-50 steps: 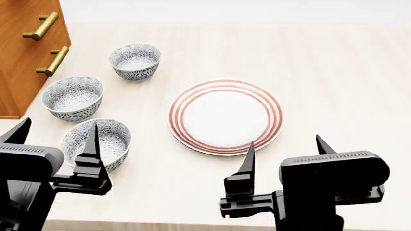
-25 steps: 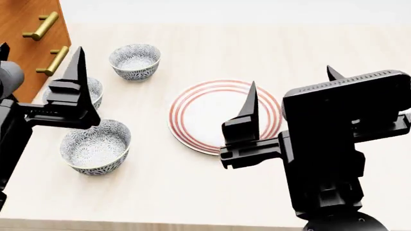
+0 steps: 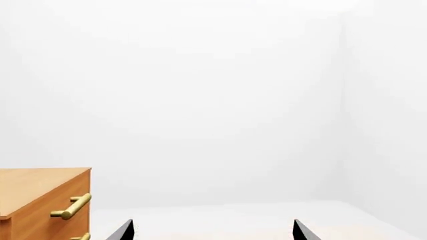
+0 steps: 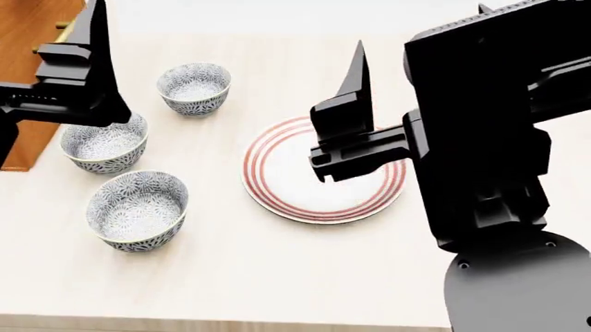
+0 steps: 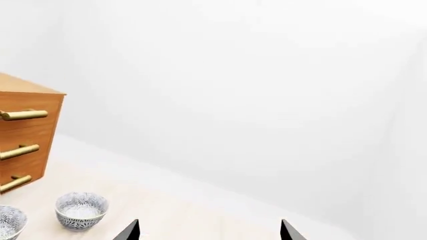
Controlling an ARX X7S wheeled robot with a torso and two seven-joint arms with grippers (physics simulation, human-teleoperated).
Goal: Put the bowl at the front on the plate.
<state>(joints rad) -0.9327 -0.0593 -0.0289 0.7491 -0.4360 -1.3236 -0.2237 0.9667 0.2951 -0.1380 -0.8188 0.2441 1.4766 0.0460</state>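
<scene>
Three patterned bowls stand in a line on the table's left side. The bowl at the front [image 4: 137, 209] is nearest me, upright and empty. The red-ringed plate [image 4: 277, 197] lies to its right, partly behind my right arm. My left gripper [image 4: 55, 41] hangs high over the far left, open and empty; one of its fingers [image 4: 95, 41] shows. My right gripper [image 4: 420, 31] is raised above the plate, also open and empty. The left wrist view shows the left gripper [image 3: 212, 232] against a white wall. In the right wrist view, the right gripper [image 5: 208, 232] holds nothing.
The middle bowl [image 4: 104, 145] and the back bowl [image 4: 194, 86] stand behind the front one; the back bowl [image 5: 81, 210] also appears in the right wrist view. A wooden cabinet [image 4: 37, 21] with brass handles [image 5: 23, 115] stands at the table's far left.
Both arms have risen from near the table's front edge to high above it. The bowls and the plate have not moved.
</scene>
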